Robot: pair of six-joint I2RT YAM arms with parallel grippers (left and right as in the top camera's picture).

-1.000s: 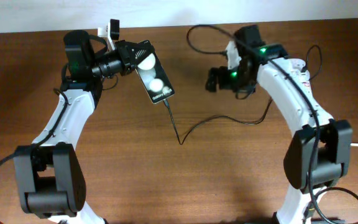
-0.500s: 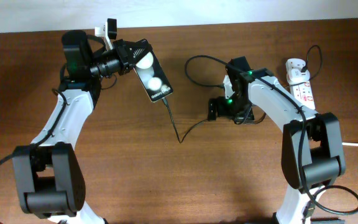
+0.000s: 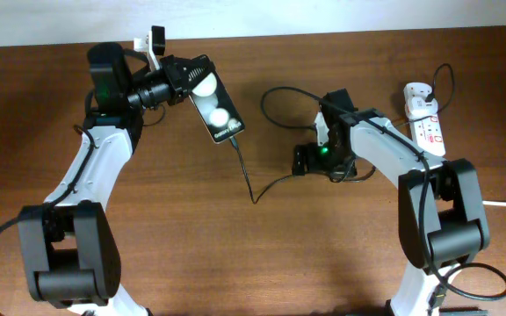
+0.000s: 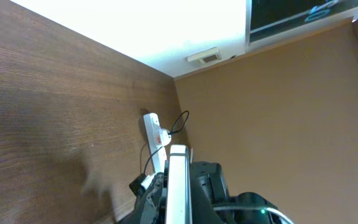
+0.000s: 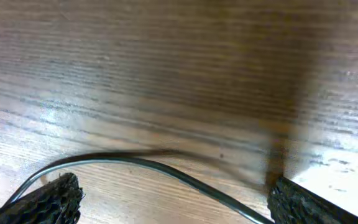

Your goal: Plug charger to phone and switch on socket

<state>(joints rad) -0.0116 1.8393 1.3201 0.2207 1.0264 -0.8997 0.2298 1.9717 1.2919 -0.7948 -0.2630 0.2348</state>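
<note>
Black charger [image 5: 135,160] lies inside spread right tool [image 5: 173,200]; left tool [image 3: 190,75] grips phone [image 3: 220,112].

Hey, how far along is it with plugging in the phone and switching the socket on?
Done, it seems: the charger tip meets the bottom edge of the phone, which the left gripper holds tilted. In hand: the right gripper hangs open over the charger's slack on the table, holding nothing. Left: the socket at the far right. Neither gripper touches it, and I cannot tell whether it is on.
</note>
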